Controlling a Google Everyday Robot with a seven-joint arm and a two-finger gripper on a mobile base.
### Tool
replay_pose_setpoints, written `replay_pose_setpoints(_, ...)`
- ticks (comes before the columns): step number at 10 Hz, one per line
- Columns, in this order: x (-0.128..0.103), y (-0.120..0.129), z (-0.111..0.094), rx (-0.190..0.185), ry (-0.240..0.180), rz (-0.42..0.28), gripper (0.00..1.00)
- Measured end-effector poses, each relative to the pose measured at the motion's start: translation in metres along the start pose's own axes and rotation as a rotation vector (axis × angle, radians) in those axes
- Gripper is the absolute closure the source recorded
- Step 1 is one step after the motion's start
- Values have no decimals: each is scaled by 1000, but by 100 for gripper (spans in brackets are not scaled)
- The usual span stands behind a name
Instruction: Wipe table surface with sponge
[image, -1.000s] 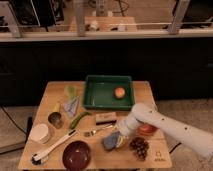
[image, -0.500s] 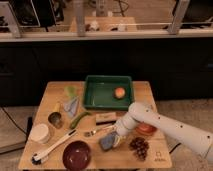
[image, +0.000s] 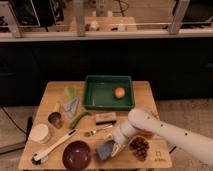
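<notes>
— Where are we standing with the wipe?

— We are reaching in from the right, and our gripper (image: 116, 146) is hanging low over the front of the tabletop (image: 55, 92), right at the sponge (image: 106, 149). The sponge is lying between the dark red bowl (image: 76, 154) and the cluster of grapes (image: 139, 148).

— Are the fingers holding it?

— Yes, they are holding it, at its right edge, though we are not able to tell how far apart they are standing.

— So which step?

— We are judging it as the wiping. Next we are keeping our hold and going on sweeping over bare wood, steering clear of the bowl, the grapes and the spoon (image: 98, 131).
</notes>
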Motion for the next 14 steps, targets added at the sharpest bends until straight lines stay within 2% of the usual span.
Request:
replay_pose_setpoints(2, 3, 7, -4, 7, -3, 8, 100)
replay_pose_setpoints(6, 34, 12, -15, 22, 9, 68, 100)
replay_pose_setpoints(10, 41, -11, -19, 51, 11, 73, 100)
replay_pose_setpoints(14, 34, -27, -9, 48, -12, 44, 100)
